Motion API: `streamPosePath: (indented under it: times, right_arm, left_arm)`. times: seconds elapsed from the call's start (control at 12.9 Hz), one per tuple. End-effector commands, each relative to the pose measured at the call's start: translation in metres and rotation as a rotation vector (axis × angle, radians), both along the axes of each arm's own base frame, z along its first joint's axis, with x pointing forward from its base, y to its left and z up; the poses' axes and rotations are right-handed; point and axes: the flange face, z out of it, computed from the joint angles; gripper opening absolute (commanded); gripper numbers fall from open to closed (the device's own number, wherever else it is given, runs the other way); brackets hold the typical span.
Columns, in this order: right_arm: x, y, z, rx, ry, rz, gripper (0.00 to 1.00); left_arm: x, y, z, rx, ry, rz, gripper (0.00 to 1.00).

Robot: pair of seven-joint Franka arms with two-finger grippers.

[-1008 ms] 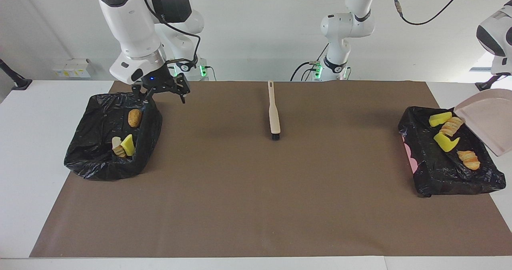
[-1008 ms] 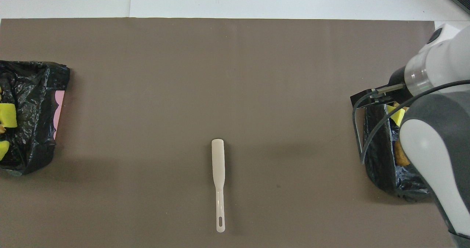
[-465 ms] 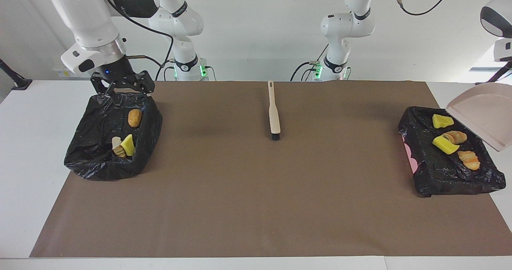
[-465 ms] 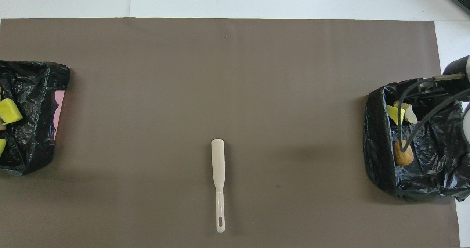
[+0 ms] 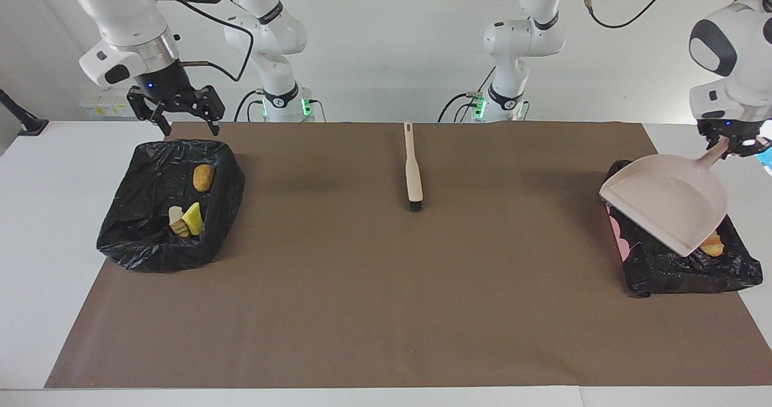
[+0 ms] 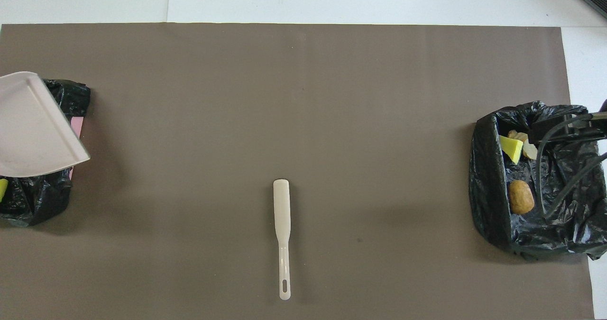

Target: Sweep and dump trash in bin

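Since the earlier frames, your left arm swung the dustpan [image 5: 669,201] back in over the bin at its own end of the table, and your right arm drew up and outward over the other bin.

Your left gripper [image 5: 728,148] had its fingers clamped on the dustpan's handle. The pan hung tilted above that black-lined bin [image 5: 675,268], mouth turned toward the middle of the table, covering most of what lay inside. One orange-striped scrap [image 5: 712,245] showed past the pan's lower edge in the facing view, and a yellow sliver [image 6: 3,188] showed at the picture's edge in the overhead view. How many other pieces lay under the pan you could not tell.

Your right gripper [image 5: 175,117] hung with its fingers spread wide and nothing between them, above the other bin [image 5: 151,238]. That bin, at the right arm's end, held a brown nugget [image 5: 203,178], a yellow wedge [image 5: 193,219] and a pale striped piece [image 5: 177,223] touching the wedge.

Your brush [image 5: 413,172] lay flat on the brown mat [image 5: 386,310] between the two bins, handle toward the robots, bristles pointing away, well apart from both grippers.
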Motion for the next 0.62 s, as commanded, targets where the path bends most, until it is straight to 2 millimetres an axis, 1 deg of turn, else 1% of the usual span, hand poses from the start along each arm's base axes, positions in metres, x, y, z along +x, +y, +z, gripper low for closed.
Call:
streamPosePath:
  times: [0.0,0.08,0.23,0.39,0.47,0.54]
  right_arm:
    - [-0.007,0.000,-0.002,0.036,0.007,0.008,1.00]
    - [-0.006,0.001,-0.002,0.036,0.007,0.013,1.00]
    - [-0.006,-0.001,-0.002,0.032,0.005,0.004,1.00]
    - [-0.006,0.001,-0.002,0.031,0.005,0.007,1.00]
    - [-0.006,0.003,-0.001,0.031,0.004,0.011,1.00]
    - [-0.006,0.004,-0.001,0.031,0.004,0.013,1.00]
  left_arm:
    - [-0.003,-0.057,-0.017,-0.095,-0.036,0.135,0.00]
    - [0.002,-0.088,-0.023,-0.107,-0.055,0.185,0.00]
    - [0.006,-0.143,-0.032,-0.169,-0.090,0.319,0.00]
    - [0.012,-0.201,-0.048,-0.207,-0.113,0.445,0.00]
    - [0.019,-0.238,-0.061,-0.214,-0.138,0.505,0.00]
    - [0.023,-0.275,-0.067,-0.245,-0.167,0.558,0.00]
